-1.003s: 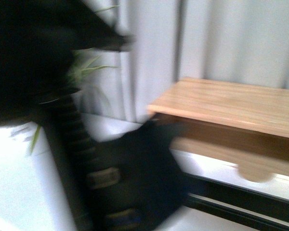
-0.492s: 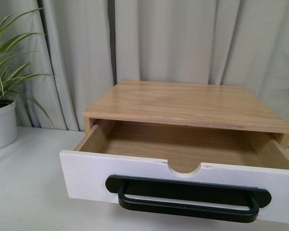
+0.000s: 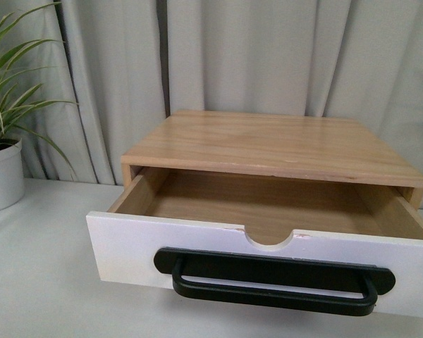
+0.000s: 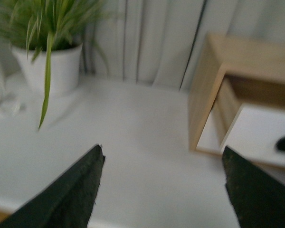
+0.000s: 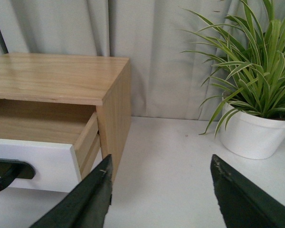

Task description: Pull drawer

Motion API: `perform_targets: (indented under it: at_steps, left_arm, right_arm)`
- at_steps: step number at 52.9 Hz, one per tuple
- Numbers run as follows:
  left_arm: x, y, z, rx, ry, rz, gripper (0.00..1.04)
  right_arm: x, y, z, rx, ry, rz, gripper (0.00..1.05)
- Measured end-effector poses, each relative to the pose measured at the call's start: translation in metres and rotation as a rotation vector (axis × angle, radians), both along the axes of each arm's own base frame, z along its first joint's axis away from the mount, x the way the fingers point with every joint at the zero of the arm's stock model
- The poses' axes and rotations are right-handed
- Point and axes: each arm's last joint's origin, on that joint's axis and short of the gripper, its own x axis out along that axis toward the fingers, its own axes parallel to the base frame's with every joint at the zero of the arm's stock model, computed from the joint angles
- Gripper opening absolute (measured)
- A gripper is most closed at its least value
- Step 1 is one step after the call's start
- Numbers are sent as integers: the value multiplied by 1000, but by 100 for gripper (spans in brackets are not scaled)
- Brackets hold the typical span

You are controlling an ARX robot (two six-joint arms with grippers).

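Observation:
The drawer (image 3: 127, 246) stands pulled well out of its light wood cabinet (image 3: 268, 144), showing a bare wood inside. Its white front carries a long black bar handle (image 3: 275, 282) and a half-round notch (image 3: 270, 239) in the top edge. Neither arm shows in the front view. My left gripper (image 4: 162, 164) is open over the white table, off the cabinet's left side, with the drawer front (image 4: 261, 137) beyond one finger. My right gripper (image 5: 161, 171) is open off the cabinet's right side, the drawer front (image 5: 33, 164) and handle end (image 5: 9, 172) beside it. Nothing is between either pair of fingers.
A potted plant in a white pot (image 3: 1, 176) stands left of the cabinet on the white table (image 3: 35, 282). Another white-potted plant (image 5: 254, 135) stands to the right. Grey curtains (image 3: 254, 56) hang behind everything.
One second ago a dark blurred arm filled the left of the front view; it has left the view. The view has steadied and the drawer stays pulled out.

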Motion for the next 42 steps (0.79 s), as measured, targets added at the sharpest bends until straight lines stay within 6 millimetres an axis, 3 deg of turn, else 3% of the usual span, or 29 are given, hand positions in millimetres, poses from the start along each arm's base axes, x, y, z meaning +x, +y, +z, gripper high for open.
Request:
perform_targets:
  at_steps: [17, 21, 42]
  left_arm:
    - [0, 17, 2, 61, -29, -38, 16]
    - [0, 18, 2, 62, -30, -22, 4]
    - [0, 18, 2, 64, -30, -31, 4]
  right_arm:
    - [0, 13, -13, 14, -4, -6, 2]
    - [0, 20, -17, 18, 4, -8, 1]
    - [0, 23, -17, 19, 1, 16, 1]
